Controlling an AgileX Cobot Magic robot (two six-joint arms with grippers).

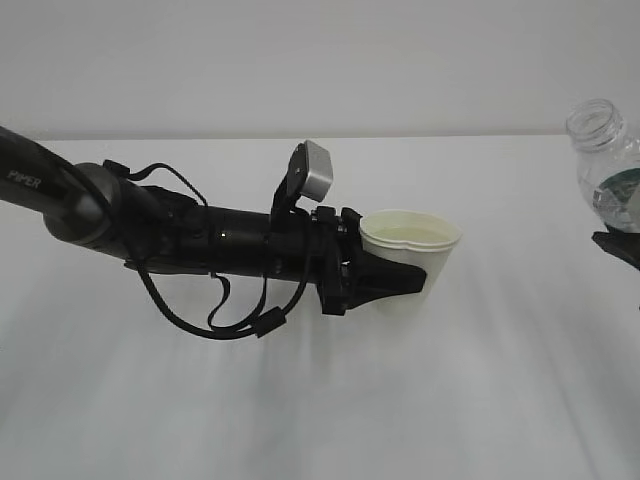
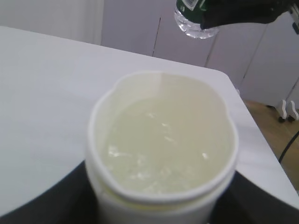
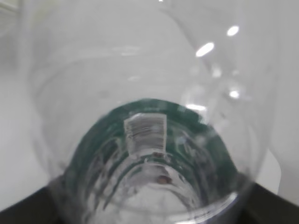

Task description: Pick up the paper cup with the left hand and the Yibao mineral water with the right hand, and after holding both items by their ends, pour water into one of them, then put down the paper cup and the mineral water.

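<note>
Left hand [image 1: 405,283] grasps the paper cup [image 1: 410,243] mid-table, upright, and I see water filling it. Far right, the right hand [image 1: 618,247] clamps the Yibao mineral water [image 1: 608,160], lifted; whether water remains inside, I cannot tell.

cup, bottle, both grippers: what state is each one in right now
paper cup: upright, rim squeezed out of round, water inside, gripped at its side
Yibao mineral water: capless, roughly upright, apart from the cup, held
left hand: shut on the cup
right hand: shut on the bottle
</note>
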